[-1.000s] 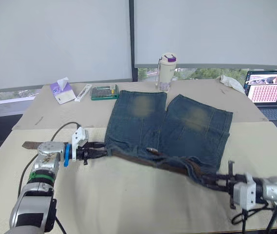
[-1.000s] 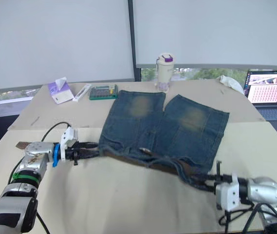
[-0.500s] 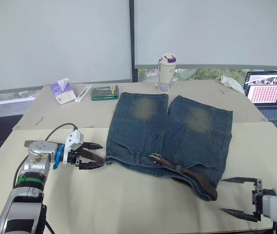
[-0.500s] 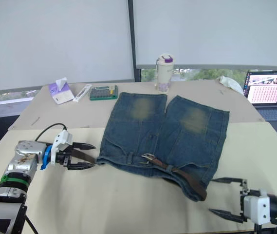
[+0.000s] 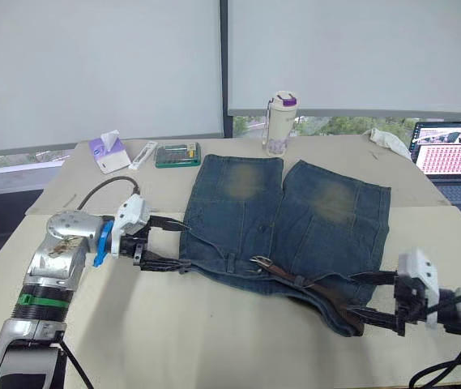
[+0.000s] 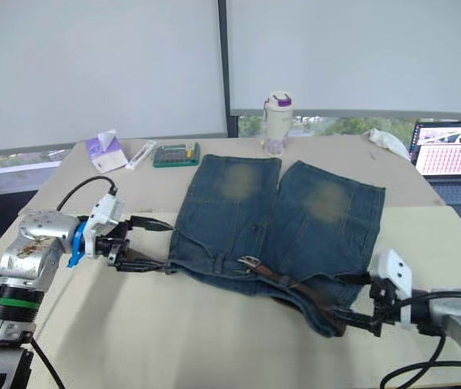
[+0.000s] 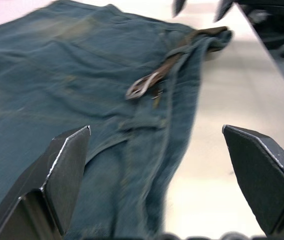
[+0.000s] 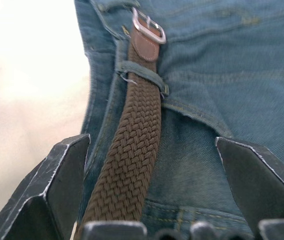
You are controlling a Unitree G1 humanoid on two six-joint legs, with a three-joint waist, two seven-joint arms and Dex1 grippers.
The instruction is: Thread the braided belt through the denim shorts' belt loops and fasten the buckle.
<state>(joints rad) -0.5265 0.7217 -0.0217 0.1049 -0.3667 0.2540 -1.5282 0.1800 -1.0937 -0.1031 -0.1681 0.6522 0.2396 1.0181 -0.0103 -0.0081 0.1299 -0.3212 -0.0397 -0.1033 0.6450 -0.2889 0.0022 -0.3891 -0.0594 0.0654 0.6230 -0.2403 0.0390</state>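
Observation:
The denim shorts (image 5: 283, 215) lie flat on the table, waistband toward me. The braided belt (image 5: 319, 290) runs along the waistband's right half, from the silver buckle (image 5: 260, 262) to the shorts' right corner. The right wrist view shows the brown belt (image 8: 132, 150) passing under a belt loop (image 8: 142, 75) just below the buckle (image 8: 149, 26). My left gripper (image 5: 180, 246) stands open at the shorts' left waist corner, one finger over the denim, holding nothing. At the belt's right end my right gripper (image 5: 358, 293) is open, its fingers either side of the strap.
At the back of the table stand a white bottle with a purple lid (image 5: 280, 121), a green box (image 5: 176, 154), a tissue pack (image 5: 106, 152) and a white cloth (image 5: 388, 139). A laptop (image 5: 453, 154) sits at the far right.
Both grippers have opened and let go of the shorts' waist corners. They drew back from the shorts, then came in again to the waist corners. The stretched waistband has slackened.

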